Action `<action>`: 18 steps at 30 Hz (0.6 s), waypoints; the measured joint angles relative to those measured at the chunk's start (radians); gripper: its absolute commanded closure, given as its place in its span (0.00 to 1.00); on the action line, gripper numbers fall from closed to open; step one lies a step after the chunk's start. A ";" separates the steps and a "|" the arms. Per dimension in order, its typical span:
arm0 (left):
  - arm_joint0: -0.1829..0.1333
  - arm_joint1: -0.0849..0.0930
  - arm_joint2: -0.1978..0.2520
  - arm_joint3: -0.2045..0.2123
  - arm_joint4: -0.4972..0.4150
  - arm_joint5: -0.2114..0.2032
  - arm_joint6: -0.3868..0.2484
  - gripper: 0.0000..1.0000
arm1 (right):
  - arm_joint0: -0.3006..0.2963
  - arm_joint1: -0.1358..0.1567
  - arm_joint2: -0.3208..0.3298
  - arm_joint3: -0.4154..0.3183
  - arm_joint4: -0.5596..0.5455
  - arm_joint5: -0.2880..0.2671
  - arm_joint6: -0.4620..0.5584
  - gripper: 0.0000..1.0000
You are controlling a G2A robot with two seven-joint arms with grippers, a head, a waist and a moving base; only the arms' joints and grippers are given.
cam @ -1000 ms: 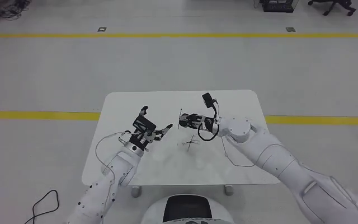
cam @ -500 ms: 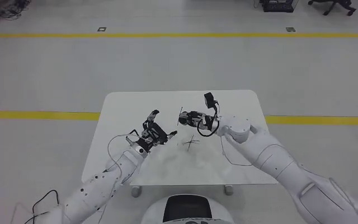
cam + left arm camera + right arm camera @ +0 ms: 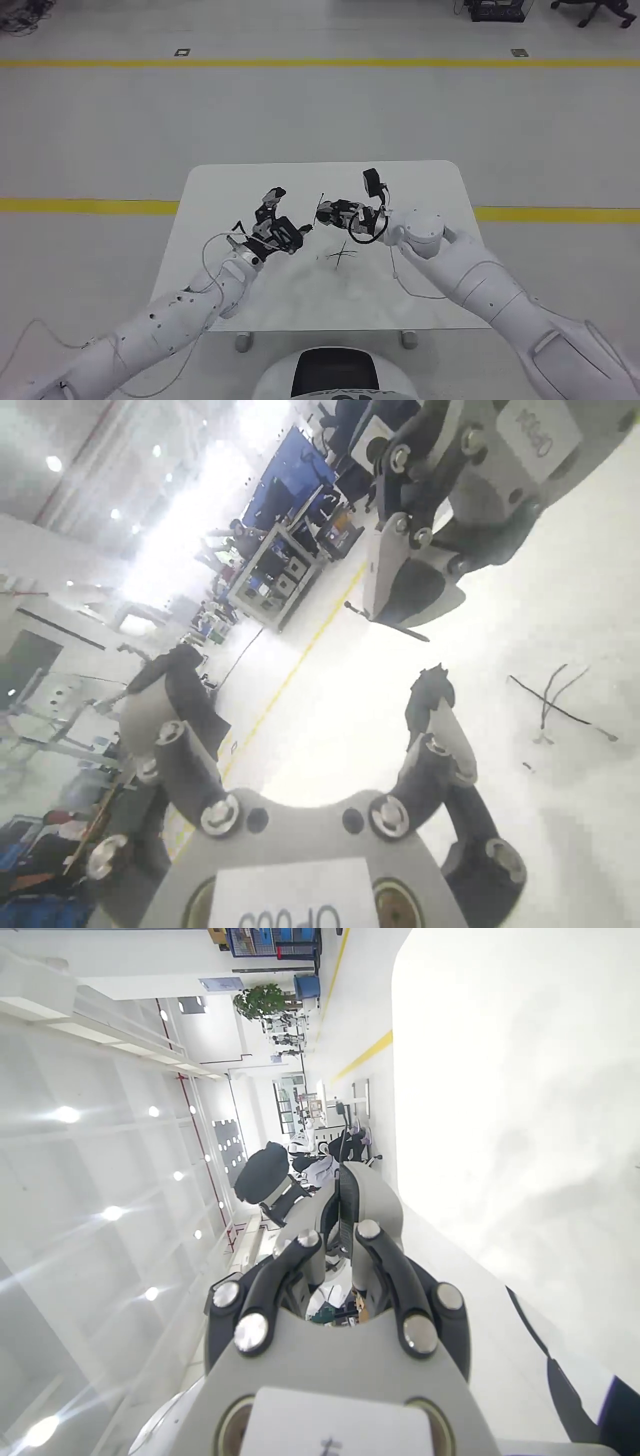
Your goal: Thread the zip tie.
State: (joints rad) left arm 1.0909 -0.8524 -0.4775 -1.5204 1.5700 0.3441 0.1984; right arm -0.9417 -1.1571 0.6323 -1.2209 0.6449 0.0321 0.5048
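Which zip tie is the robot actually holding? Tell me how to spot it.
Look at the white table, then at the right arm's tool near its middle. The zip tie is the thin black strip pinched in that tool, poking out either side. The other ties lie loose and crossed on the tabletop nearby.

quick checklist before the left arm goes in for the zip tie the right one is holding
1. Right gripper shut on the zip tie: ok.
2. Left gripper open, nothing in it: ok.
3. Tie sticks out on both sides of the right gripper's fingers: ok.
4. Left gripper at the tie's free end: not ok, there is a gap between them.
5. Which end of the tie is the head: cannot tell.
6. Spare ties on the table lie apart from both grippers: ok.
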 measured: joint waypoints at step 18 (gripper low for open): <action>-0.143 0.014 0.124 0.032 0.000 -0.004 -0.076 0.00 | -0.055 -0.028 0.050 -0.056 0.035 0.089 -0.159 1.00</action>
State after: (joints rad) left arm 0.9482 -0.8384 -0.3533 -1.4882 1.5700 0.3400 0.1225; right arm -0.9967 -1.1850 0.6819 -1.2765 0.6795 0.1215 0.3461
